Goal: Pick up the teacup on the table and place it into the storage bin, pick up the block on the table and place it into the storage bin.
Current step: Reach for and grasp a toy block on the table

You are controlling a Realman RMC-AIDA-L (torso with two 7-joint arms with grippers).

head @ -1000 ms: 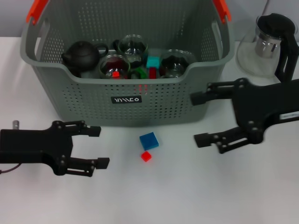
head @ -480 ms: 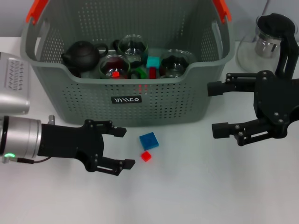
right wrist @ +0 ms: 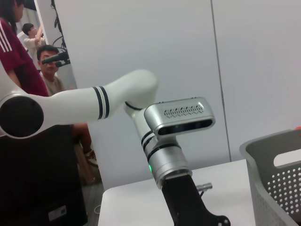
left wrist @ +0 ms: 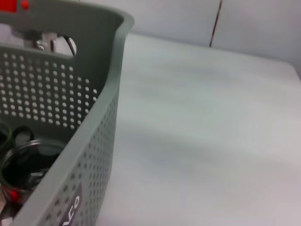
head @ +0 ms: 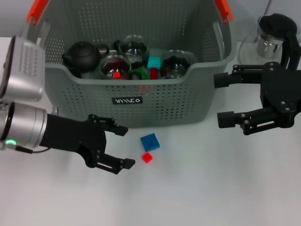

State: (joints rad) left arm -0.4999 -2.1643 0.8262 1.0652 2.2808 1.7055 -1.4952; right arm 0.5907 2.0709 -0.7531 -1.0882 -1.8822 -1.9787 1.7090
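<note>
Head view: left gripper [head: 123, 147], fingers wide, should straddle the red block [head: 147, 157] squarely before closing; right gripper [head: 221, 100] waits, wide

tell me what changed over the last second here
The left gripper advanced across the white table toward the small red block and blue block, jaws open. The right gripper drew back toward the robot's right, also open. Both blocks and the grey-green perforated storage bin stayed put; nothing was grasped.
</note>
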